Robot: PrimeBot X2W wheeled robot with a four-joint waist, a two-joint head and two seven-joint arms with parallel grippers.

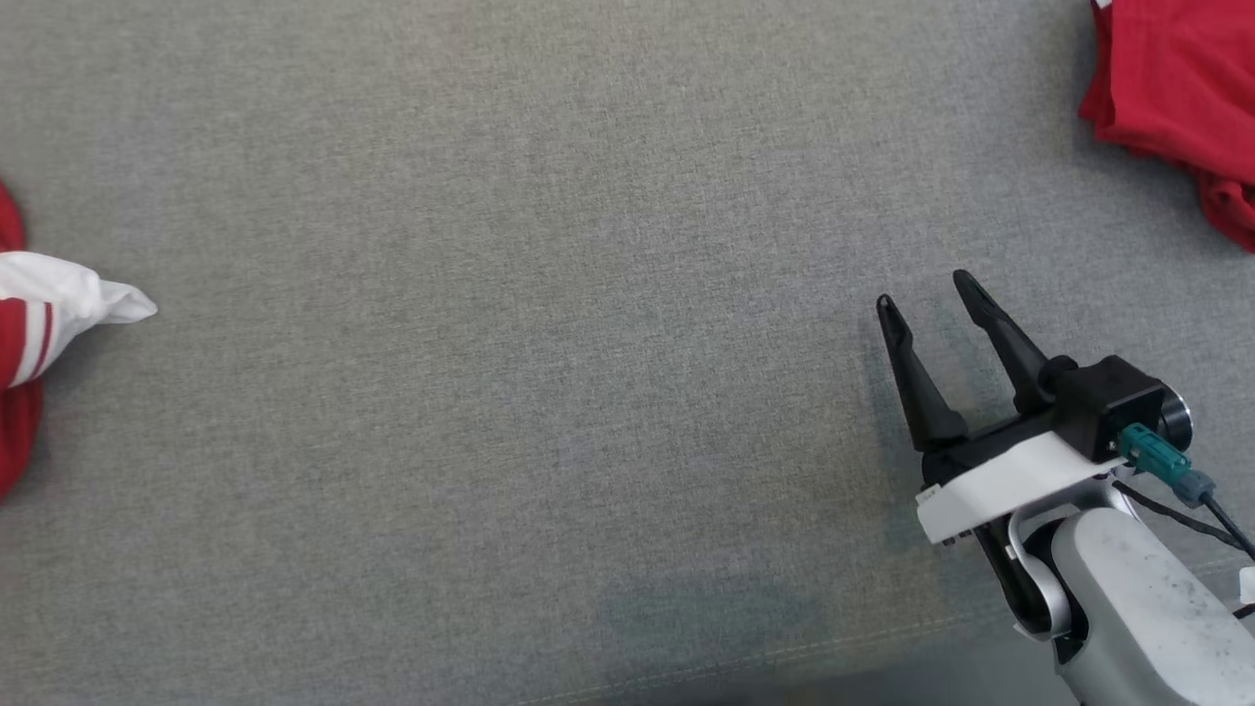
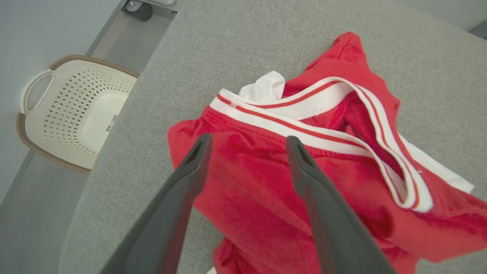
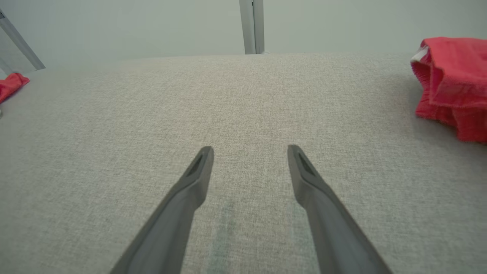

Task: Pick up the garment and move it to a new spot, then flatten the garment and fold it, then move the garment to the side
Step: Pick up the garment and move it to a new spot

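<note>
A crumpled red garment with a white, red-striped waistband lies on the grey cushioned surface. In the left wrist view my left gripper hovers over it, open, with nothing between its fingers. At the head view's left edge a white and red corner of the garment pokes in. A small red part of the garment also shows at the far left of the right wrist view. Over bare fabric at the lower right my right gripper stands open and holds nothing; its fingers spread wide in its own wrist view.
A second red cloth lies bunched at the far right corner of the surface, also seen from the right wrist. A cream perforated laundry basket stands on the floor beside the surface's edge. A caster wheel is beyond it.
</note>
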